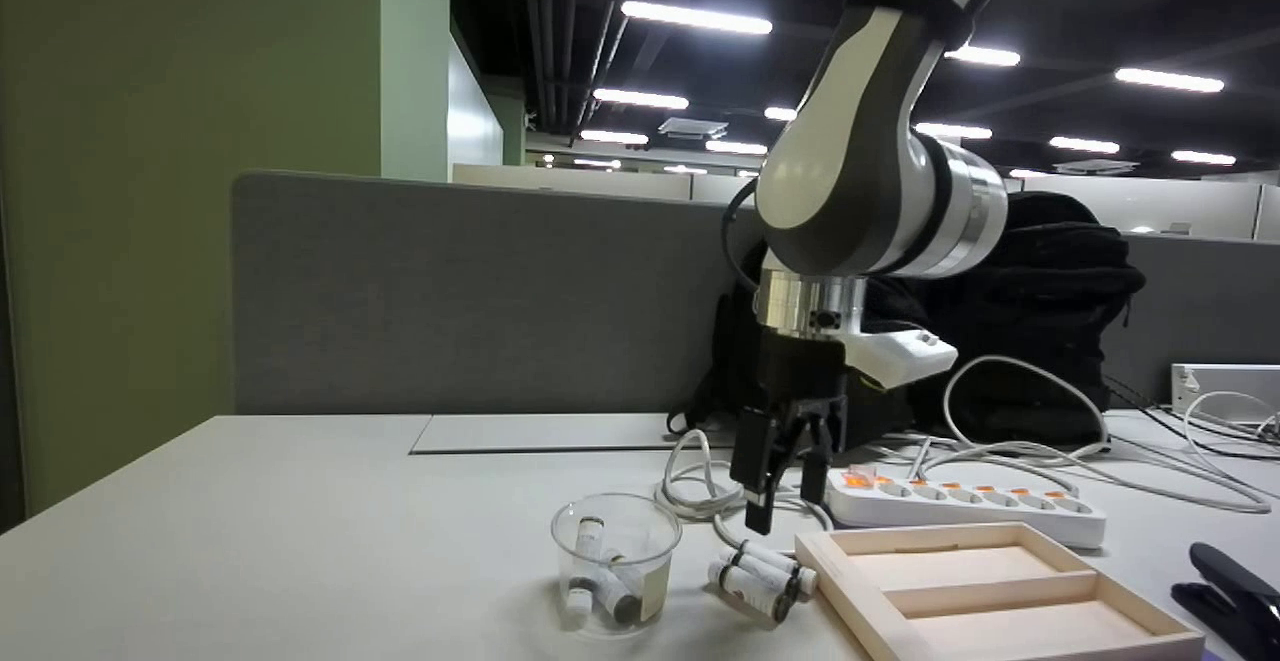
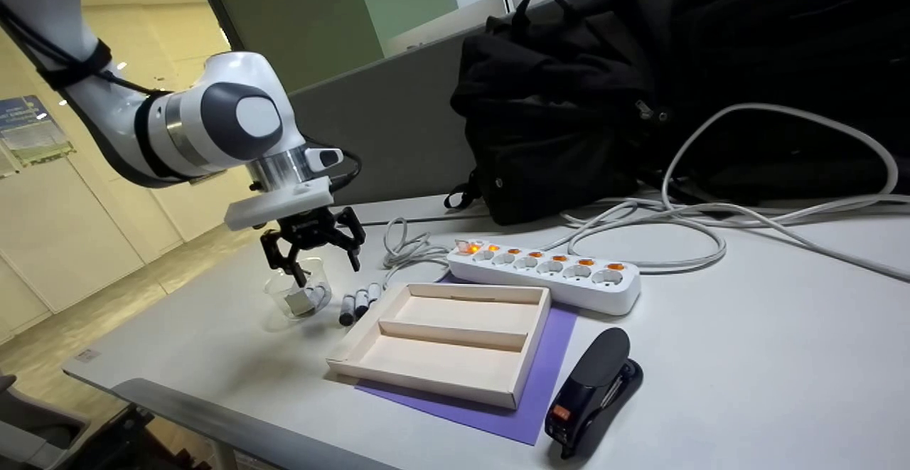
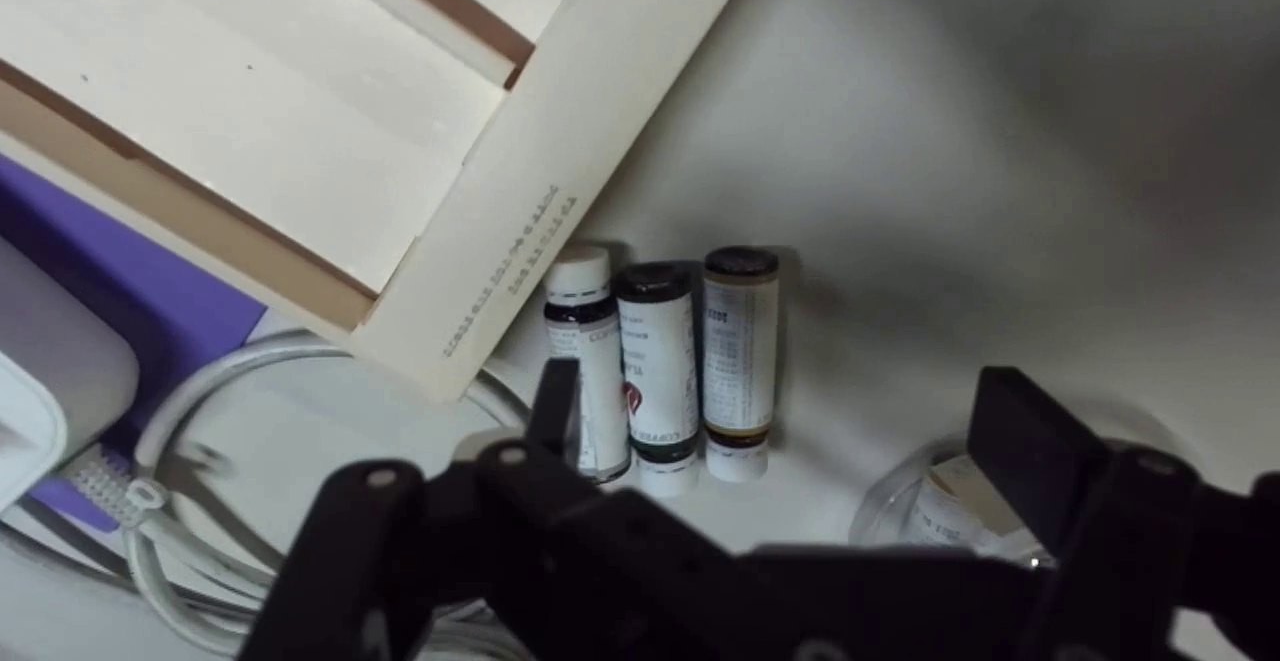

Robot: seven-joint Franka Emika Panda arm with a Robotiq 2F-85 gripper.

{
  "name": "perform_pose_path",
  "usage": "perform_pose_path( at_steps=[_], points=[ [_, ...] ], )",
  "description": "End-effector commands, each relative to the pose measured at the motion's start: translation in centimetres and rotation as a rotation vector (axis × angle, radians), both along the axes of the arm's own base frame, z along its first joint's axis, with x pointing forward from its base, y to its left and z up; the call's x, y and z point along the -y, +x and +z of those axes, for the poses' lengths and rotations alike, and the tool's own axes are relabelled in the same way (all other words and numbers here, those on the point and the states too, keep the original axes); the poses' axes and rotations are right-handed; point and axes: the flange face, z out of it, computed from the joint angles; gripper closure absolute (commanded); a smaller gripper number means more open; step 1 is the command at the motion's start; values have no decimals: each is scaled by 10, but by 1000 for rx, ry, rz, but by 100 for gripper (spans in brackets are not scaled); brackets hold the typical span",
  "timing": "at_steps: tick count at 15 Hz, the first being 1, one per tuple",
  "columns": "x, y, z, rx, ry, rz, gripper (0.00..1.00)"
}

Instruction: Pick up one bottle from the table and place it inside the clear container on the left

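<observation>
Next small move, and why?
I'd probably narrow the open gripper partway before lowering: in the wrist view the fingers span three bottles where only one is wanted, and each finger overlaps something, a bottle on one side, the clear container on the other.

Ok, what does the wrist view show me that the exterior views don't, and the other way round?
Only the wrist view: faint printed lettering on the rim of the wooden tray, too blurred to read.

Only the exterior views: the black stapler, the backpacks, and the power strip beyond the one end that the wrist view catches.

Both: three bottles lying side by side next to the tray, the clear container, partly blocked by the gripper in the wrist view, and the gripper itself, open.
</observation>
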Motion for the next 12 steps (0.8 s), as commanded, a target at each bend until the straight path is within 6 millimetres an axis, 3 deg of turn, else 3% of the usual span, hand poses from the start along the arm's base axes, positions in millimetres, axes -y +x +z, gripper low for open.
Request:
perform_pose_path(
  at_steps=[1,12],
  points=[
    [-11,5,-20,12,20,56,0],
    [-27,1,-71,-15,90,130,0]
  ],
)
